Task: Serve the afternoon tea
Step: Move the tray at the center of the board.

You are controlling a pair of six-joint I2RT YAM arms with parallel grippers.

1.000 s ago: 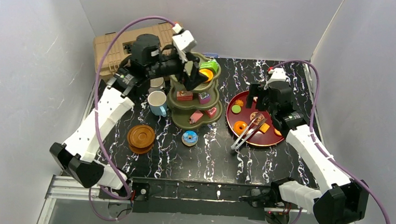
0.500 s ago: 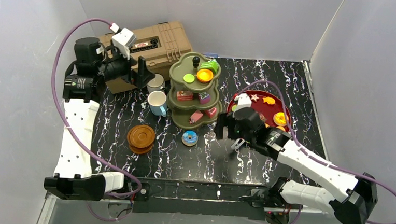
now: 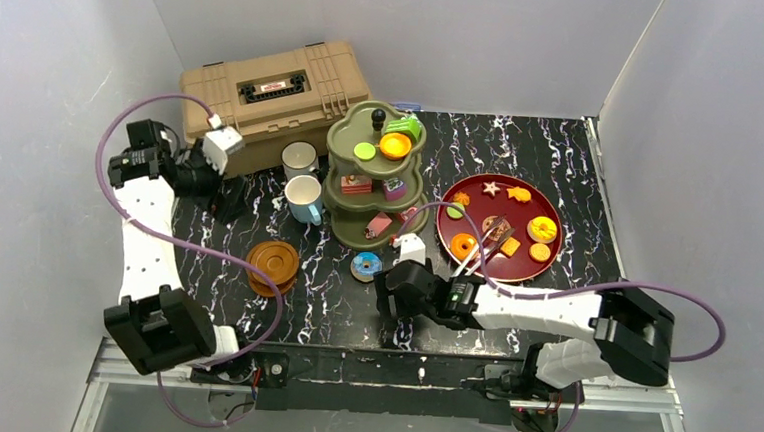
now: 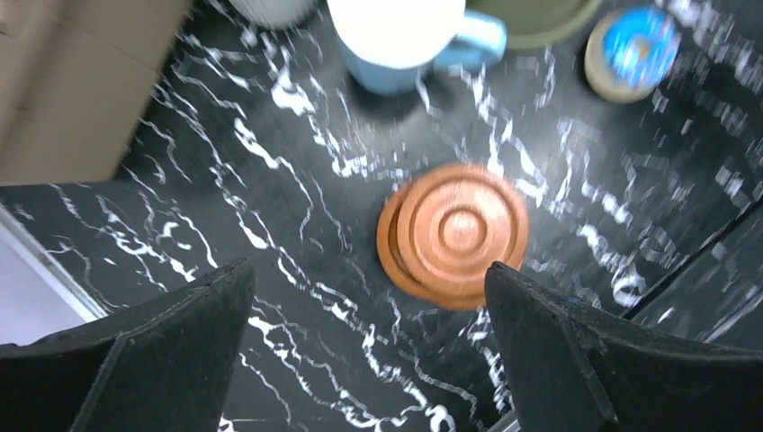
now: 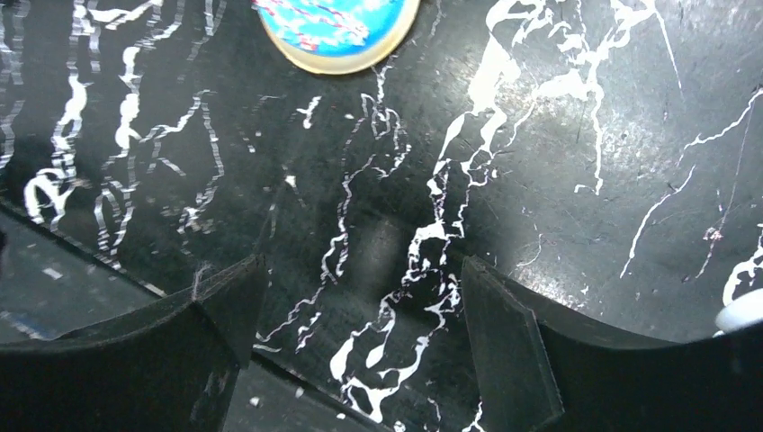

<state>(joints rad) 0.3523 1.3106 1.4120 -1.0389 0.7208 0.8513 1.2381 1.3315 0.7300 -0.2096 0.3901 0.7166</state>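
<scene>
The blue donut lies just ahead of the right pincer — the nearer one, released and empty.

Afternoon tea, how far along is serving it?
Partly done: the three-tier stand holds several cakes. Nothing is in hand; the left end effector and right end effector are open and empty. Left: treats on the red tray, the blue donut on the table, the stacked saucers, and the light-blue mug and white mug off saucers.

No text can be read; the marking on the toolbox is too small
</scene>
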